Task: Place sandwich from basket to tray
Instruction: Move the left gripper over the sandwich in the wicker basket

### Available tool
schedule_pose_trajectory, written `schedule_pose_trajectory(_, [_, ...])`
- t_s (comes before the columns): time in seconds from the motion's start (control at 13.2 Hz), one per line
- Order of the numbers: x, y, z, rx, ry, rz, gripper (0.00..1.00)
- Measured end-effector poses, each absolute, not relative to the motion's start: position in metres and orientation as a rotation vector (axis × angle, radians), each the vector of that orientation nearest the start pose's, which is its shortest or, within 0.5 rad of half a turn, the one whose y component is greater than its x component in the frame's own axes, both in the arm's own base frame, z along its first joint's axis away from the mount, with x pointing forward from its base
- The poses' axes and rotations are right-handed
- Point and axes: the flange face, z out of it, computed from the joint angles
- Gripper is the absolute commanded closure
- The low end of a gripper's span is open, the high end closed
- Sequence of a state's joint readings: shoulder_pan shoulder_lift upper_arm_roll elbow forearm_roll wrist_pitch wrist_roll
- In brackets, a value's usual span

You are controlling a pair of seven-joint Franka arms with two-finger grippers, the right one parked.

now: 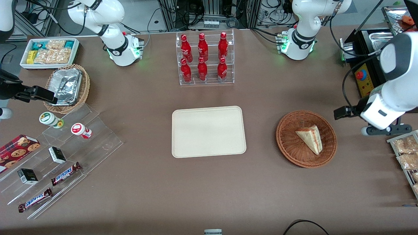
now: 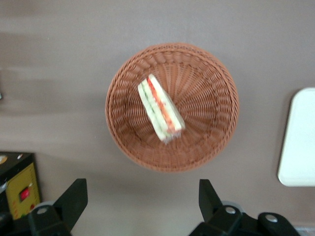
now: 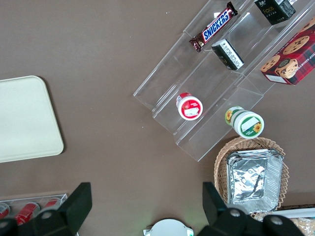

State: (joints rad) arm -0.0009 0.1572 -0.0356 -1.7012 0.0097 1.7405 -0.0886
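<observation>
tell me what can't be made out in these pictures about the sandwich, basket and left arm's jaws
- Sandwich in the basket: its underside is hidden in both the front and left wrist views.
- Tray: cut off by the frame edge in the left wrist view.
- Gripper: jaws open above the table beside the basket; in the front view they can be seen.

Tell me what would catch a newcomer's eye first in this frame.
Probably the sandwich, a pale wedge lying alone in the reddish-brown wicker basket toward the working arm's end of the table. Beside it, mid-table, lies the bare cream tray, with a clear rack of red bottles farther from the front camera. The open gripper hangs above the table beside the basket.
</observation>
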Motion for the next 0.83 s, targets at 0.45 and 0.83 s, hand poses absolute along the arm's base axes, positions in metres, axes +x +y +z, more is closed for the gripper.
schedule_pose_trajectory(0.45, [0.623, -0.007, 0.420, -3.127, -0.109, 0.184, 0.00])
schedule_pose_trajectory(0.83, [0.620, -0.008, 0.401, -3.123, -0.132, 0.210, 0.00])
